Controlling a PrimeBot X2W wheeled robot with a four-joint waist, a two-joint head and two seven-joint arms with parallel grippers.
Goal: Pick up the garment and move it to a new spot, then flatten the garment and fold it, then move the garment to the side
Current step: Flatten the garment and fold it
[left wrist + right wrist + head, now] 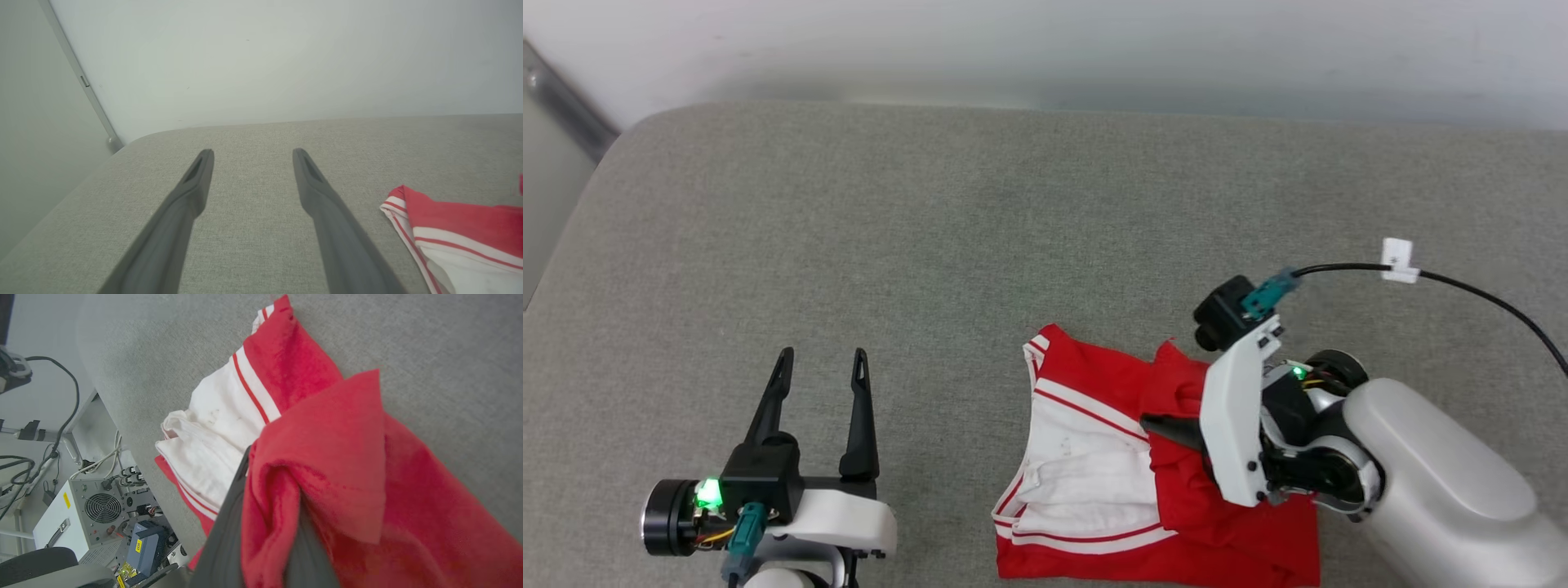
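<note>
Nearest the robot, the left hand [822, 355] hangs at the lower left of the head view. Its two dark fingers [192, 196] are spread wide, released and empty, and point across bare grey cloth. It is well apart from the garment.

The garment [1094, 457] lies bunched at the near edge of the bench [931, 245], right of centre in the head view. Its white panel with red striped trim faces the left hand. The red body lies on the right-hand side, under the right arm. In the left wrist view a striped corner of the garment [457, 220] shows at the right edge.

The right hand [1153, 423] reaches in from the right, lying low over the red cloth, fingers pointing to the robot's left. In the right wrist view its fingers [226, 526] are clenched on a raised fold of red fabric [347, 457], which stands up between them in a peak. One fingertip is bare; the other is hidden by the cloth.

A black cable [1486, 298] with a white tag [1401, 260] arcs from the right wrist.

Beyond the garment the bench top is grey fabric with a rounded far-left corner. A pale wall [1045, 41] stands behind it.

In the right wrist view, a white fan-fronted box [81, 510] and loose cables [61, 400] sit on the floor below the bench edge.
</note>
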